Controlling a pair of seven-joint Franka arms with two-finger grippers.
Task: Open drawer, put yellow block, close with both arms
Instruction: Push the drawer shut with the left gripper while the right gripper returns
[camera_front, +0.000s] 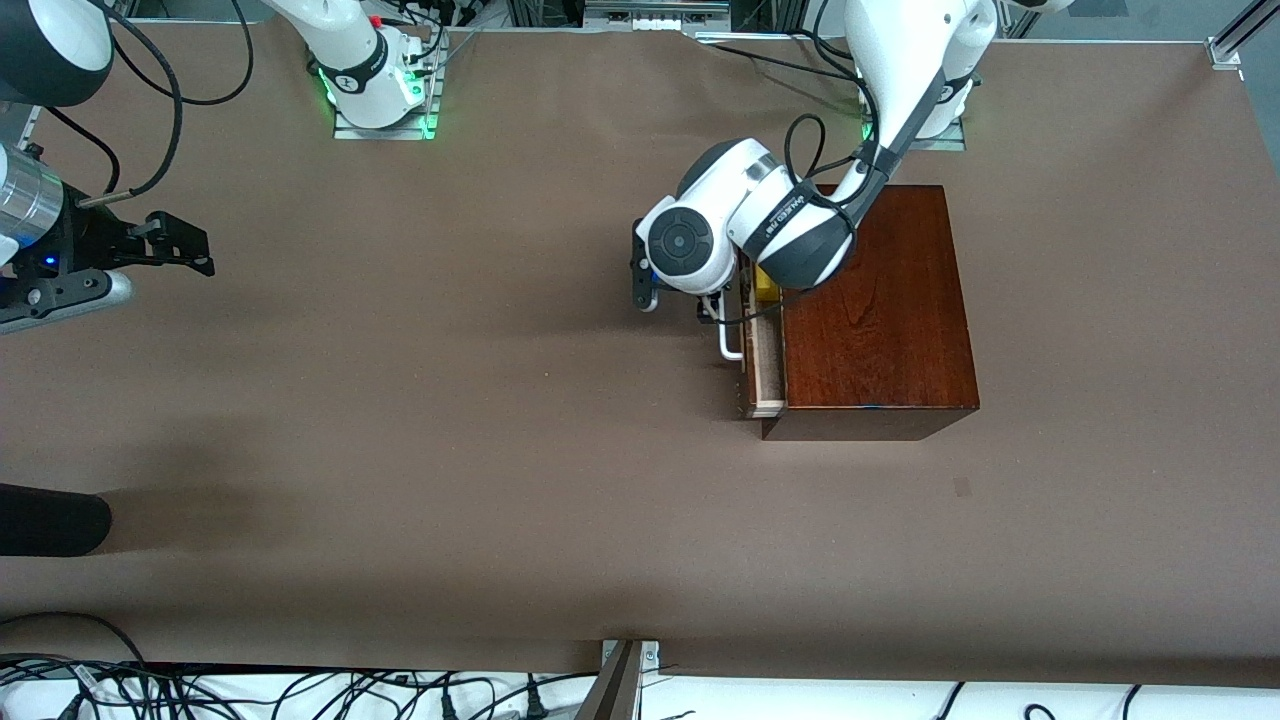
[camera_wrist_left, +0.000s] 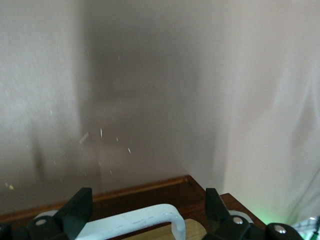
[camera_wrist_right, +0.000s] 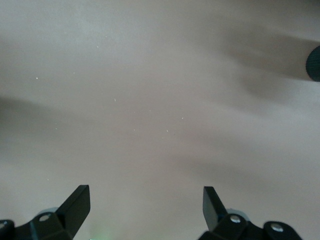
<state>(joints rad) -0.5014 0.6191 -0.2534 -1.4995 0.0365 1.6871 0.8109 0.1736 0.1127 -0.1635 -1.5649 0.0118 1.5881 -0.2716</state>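
Wooden box (camera_front: 880, 310) sits near the table's (camera_front: 400, 450) left-arm end, drawer (camera_front: 765, 350) part open, yellow block (camera_front: 766, 285) inside. Left gripper (camera_wrist_left: 145, 212), jaws wide, straddles the white handle (camera_wrist_left: 150, 217); a skewed push could jam the tray or shift the box. Right gripper (camera_wrist_right: 146, 207), wide and empty, waits over the right-arm edge.

The left arm's wrist hides most of the yellow block (camera_front: 766, 284), the upper stretch of the white handle (camera_front: 730, 345) and part of the drawer (camera_front: 766, 370), while the right gripper (camera_front: 185, 243) sits near the picture's edge, its arm cut off.
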